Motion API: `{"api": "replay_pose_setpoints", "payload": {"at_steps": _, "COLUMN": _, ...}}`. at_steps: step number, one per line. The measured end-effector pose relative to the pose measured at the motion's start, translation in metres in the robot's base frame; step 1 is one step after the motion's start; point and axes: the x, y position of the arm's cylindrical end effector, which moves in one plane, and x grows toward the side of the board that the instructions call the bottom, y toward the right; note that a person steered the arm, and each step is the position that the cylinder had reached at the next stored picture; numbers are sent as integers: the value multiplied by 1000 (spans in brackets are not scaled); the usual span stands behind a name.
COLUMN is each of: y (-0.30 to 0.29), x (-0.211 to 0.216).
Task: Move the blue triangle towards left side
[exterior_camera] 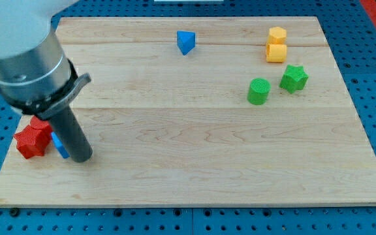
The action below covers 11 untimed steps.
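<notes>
A: The wooden board [194, 143] sits on a blue floor with holes. Where is the blue triangle [186, 42]?

B: Near the view's top, about the middle. My tip [81, 156] is well apart from it, down at the view's left.

A: How does it look?

B: Small, bright blue, pointy, alone.

A: Does the rod grab anything?

B: No, it has no pincer. It touches a small blue block [59, 145], beside two red blocks [33, 138].

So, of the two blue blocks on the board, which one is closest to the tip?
The small blue block at the view's lower left, beside the red star, right next to my tip. The blue triangle sits far off, near the view's top.
</notes>
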Motion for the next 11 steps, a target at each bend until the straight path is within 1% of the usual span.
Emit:
{"api": "replay_pose_setpoints", "payload": {"at_steps": 1, "y": 3, "x": 0}}
{"api": "replay_pose_setpoints", "payload": {"at_steps": 2, "y": 39, "x": -61}}
{"api": "replay_pose_setpoints", "payload": {"at_steps": 3, "y": 82, "x": -131}}
{"api": "replay_pose_setpoints", "payload": {"at_steps": 4, "y": 107, "x": -212}}
{"api": "replay_pose_setpoints", "payload": {"at_steps": 5, "y": 102, "x": -243}}
{"api": "replay_pose_setpoints", "payload": {"at_steps": 6, "y": 115, "x": -285}}
{"api": "replay_pose_setpoints", "payload": {"at_steps": 7, "y": 175, "x": -294}}
{"api": "replay_pose_setpoints", "payload": {"at_steps": 8, "y": 201, "x": -245}}
{"api": "replay_pose_setpoints", "payload": {"at_steps": 9, "y": 199, "x": -220}}
{"api": "replay_pose_setpoints", "payload": {"at_steps": 10, "y": 200, "x": -241}}
{"api": "replay_pose_setpoints", "payload": {"at_steps": 11, "y": 214, "x": -283}}
